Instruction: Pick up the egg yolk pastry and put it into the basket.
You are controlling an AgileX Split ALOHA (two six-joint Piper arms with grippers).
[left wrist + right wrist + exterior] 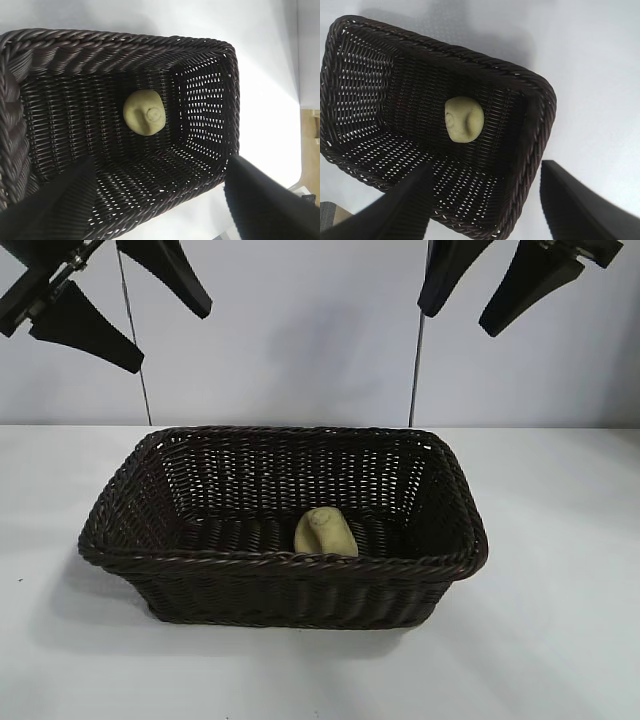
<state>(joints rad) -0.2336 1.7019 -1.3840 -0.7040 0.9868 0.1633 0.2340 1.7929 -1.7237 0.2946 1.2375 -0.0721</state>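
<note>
Your small pale-yellow domed egg yolk pastry (325, 533) already lies inside the dark brown woven wicker basket (285, 562). Both the left gripper (112, 298) and right gripper (498, 285) hang spread and empty above; lowering either could snag the rim.

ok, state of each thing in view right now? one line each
egg yolk pastry: inside the basket, resting on its floor near the front wall, tilted, not held.
basket: upright on the table, holding only the pastry.
left gripper: raised above the basket's left end, fingers open, empty.
right gripper: raised above the basket's right end, fingers open, empty.
table: white, bearing the basket.
</note>
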